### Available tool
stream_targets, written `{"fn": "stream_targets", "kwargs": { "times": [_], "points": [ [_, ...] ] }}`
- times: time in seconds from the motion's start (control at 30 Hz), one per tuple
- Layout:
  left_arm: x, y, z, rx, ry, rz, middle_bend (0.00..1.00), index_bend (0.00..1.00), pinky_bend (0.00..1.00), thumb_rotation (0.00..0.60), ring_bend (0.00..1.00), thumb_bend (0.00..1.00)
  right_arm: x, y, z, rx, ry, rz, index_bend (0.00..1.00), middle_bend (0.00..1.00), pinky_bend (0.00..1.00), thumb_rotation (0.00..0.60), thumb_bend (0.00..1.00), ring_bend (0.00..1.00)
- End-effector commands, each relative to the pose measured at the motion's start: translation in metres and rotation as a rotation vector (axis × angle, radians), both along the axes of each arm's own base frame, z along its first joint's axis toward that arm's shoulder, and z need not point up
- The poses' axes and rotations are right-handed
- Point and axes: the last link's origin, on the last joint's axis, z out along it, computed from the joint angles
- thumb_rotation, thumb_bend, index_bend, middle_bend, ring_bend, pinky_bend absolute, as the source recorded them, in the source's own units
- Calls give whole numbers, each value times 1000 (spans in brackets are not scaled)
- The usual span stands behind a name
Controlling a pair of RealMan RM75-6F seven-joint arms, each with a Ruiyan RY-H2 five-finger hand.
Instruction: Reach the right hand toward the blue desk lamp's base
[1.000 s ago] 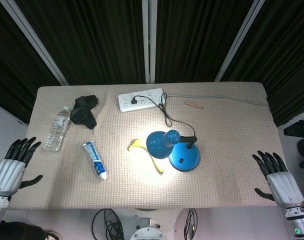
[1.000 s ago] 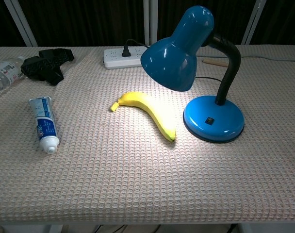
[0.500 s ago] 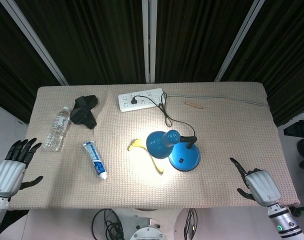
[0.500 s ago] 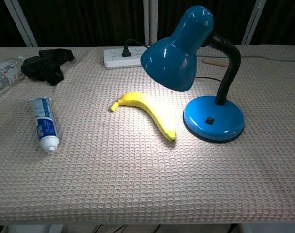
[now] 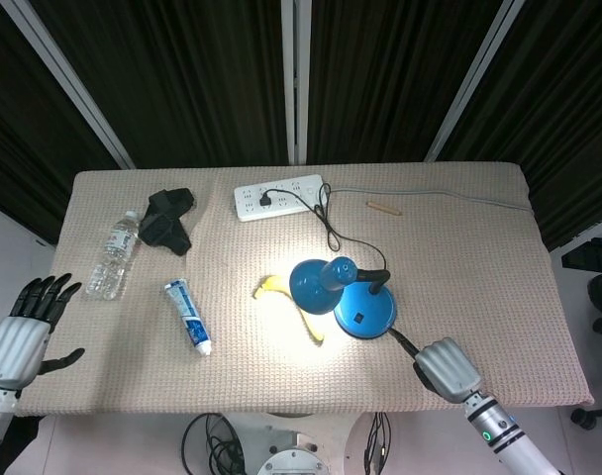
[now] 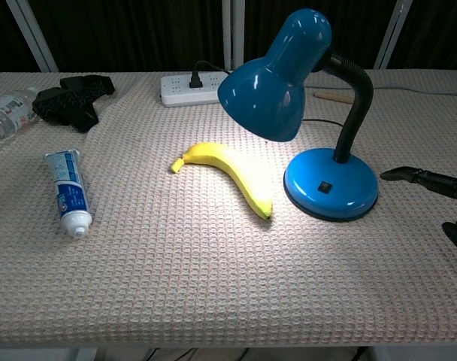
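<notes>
Approach step: right hand near the lamp base, no contact made.

Head view: the right hand (image 5: 447,367) is seen at the table's front edge, just beside the lamp base (image 5: 364,310), one finger extended, nothing held; the left hand (image 5: 24,332) is spread, idle. Chest view: a fingertip (image 6: 390,174) is seen just right of the base. A short leftward advance is judged necessary next.

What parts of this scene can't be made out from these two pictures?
- Right hand: chest view's right edge cuts off all but dark fingertips.
- Clear plastic water bottle: label too small in head view; chest view's left edge crops it.
- Blue desk lamp's bulb: hidden inside the blue shade in both views.
</notes>
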Motion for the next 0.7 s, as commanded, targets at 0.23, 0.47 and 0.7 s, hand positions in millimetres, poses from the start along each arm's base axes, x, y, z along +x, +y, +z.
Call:
{"fn": "stream_targets", "kwargs": {
  "times": [0.23, 0.47, 0.7],
  "points": [
    [-4, 1, 3, 8, -5, 14, 0, 89, 0, 600, 0, 121, 32, -25, -50, 66, 38, -2, 0, 1000, 892, 600, 612, 982],
    [-7, 3, 5, 4, -9, 23, 0, 89, 0, 600, 0, 122, 37, -31, -56, 48, 58, -5, 0, 1000, 892, 600, 611, 983],
    [-7, 4, 6, 4, -11, 23, 0, 89, 0, 600, 0, 122, 36, -35, -56, 20, 63, -24, 0, 1000, 892, 600, 611, 982]
  ]
}}
